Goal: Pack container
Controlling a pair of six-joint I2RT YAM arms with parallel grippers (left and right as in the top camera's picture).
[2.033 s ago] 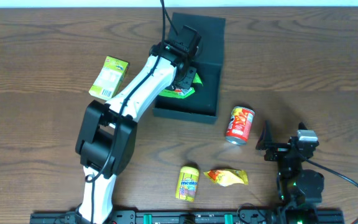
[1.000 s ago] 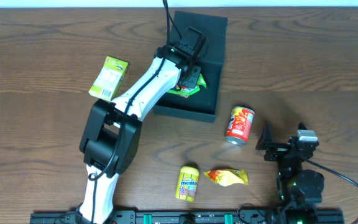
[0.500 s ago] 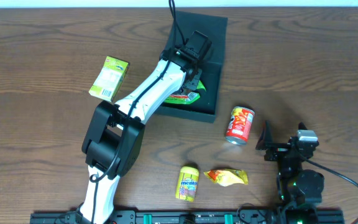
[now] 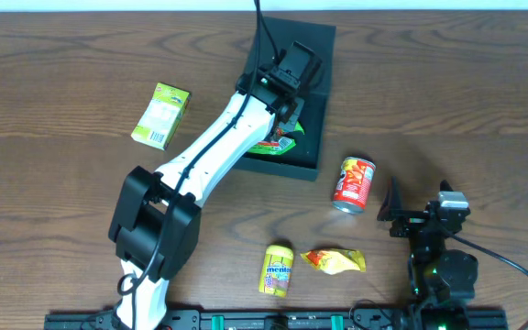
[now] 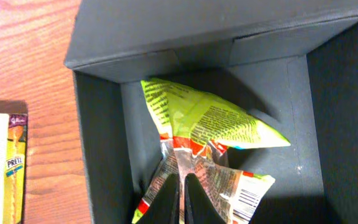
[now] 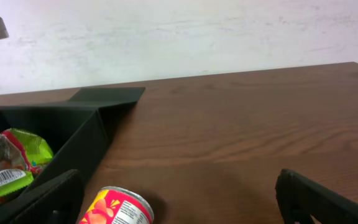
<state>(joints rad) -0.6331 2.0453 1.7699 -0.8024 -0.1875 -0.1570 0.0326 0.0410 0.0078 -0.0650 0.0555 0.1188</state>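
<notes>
The surface is dark brown wood, with a plain white wall behind its far edge. The container lies at the far edge, slightly right of the middle, mouth up. Its lid flap is open toward the far edge, and its long axis runs far-to-near, a little tilted. Over it, the left gripper has its 2 fingers together. The right gripper stands wide apart and holds nothing.

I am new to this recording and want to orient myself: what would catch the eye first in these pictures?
The white left arm reaches across the table into the dark box, its jaws shut over a green snack bag lying inside. A red can sits right of the box, and the right arm rests at the near edge, jaws open.
</notes>
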